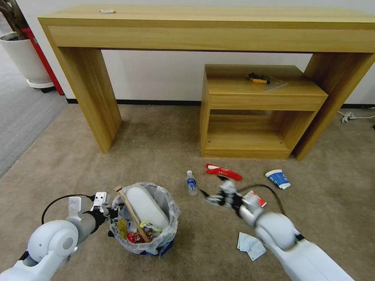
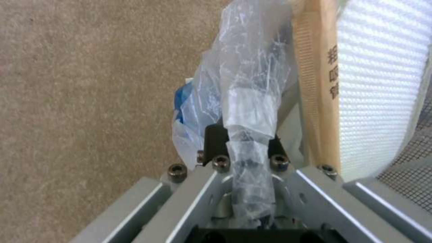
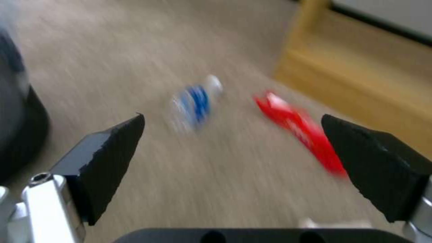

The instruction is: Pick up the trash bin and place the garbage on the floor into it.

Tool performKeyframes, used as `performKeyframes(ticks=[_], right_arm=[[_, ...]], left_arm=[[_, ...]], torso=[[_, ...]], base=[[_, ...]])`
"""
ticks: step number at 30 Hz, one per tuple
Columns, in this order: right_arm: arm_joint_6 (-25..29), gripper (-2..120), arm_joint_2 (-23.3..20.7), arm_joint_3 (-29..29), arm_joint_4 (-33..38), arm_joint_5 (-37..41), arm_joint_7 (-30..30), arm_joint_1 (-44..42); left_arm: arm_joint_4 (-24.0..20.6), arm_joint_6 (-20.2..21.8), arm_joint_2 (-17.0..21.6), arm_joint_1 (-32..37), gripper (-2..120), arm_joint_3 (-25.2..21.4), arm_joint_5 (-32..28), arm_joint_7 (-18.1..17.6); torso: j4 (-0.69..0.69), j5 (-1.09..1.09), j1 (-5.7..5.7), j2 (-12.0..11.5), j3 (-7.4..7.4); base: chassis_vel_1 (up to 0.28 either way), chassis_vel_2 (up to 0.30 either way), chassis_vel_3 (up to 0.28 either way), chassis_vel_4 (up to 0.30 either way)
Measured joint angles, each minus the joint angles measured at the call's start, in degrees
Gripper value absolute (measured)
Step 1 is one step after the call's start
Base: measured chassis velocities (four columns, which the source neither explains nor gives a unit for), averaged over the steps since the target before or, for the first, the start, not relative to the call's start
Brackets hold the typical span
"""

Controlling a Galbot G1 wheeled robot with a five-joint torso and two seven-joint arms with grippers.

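The trash bin (image 1: 164,230), lined with a crinkly plastic bag, sits low at the left on the beige floor (image 1: 164,148). It holds a white slipper (image 1: 145,207), a paper-wrapped straw (image 1: 131,212), a red can and wrappers. My left gripper (image 1: 110,212) is shut on its bagged rim (image 2: 245,158), beside the straw (image 2: 317,84). My right gripper (image 1: 213,198) hangs open over the carpet, blurred. Just beyond its fingertips (image 3: 112,158) lie a clear bottle (image 1: 191,183) (image 3: 195,103) and a red wrapper (image 1: 223,171) (image 3: 299,130). A paper cup (image 1: 278,178) and a pale tissue (image 1: 250,245) lie to the right.
A long wooden console table (image 1: 211,35) stands against the wall, with a small wooden shelf unit (image 1: 258,113) under it. A big white plant pot (image 1: 23,58) and grey ribbed carpet (image 1: 19,117) are at the far left. A white cable (image 1: 351,116) lies at the right.
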Motion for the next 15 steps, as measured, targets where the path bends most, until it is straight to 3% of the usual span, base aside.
performKeyframes(ticks=[5, 8, 15], right_arm=[[4.7, 100, 2.6, 9.8, -1.9, -0.4, -2.6, -9.5], [6.4, 100, 3.6, 12.8, -4.4, 1.2, -4.6, -13.6], [7.7, 100, 5.5, 14.2, -14.4, 5.9, -7.9, -14.4]], left_arm=[[-0.4, 0.0, -1.1, 0.4, 0, 0.0, 1.7, 0.8], [-0.6, 0.0, -1.3, 0.4, 0, 0.1, 2.0, 0.9], [0.3, 0.0, -1.2, -0.1, 0, 0.2, 2.6, 1.0]], torso=[[0.05, -0.01, 0.00, 0.0, 0.00], [0.02, 0.00, -0.01, 0.0, 0.00], [0.02, -0.01, 0.00, 0.0, 0.01]], base=[[0.000, 0.000, 0.000, 0.000], [0.000, 0.000, 0.000, 0.000], [0.000, 0.000, 0.000, 0.000]])
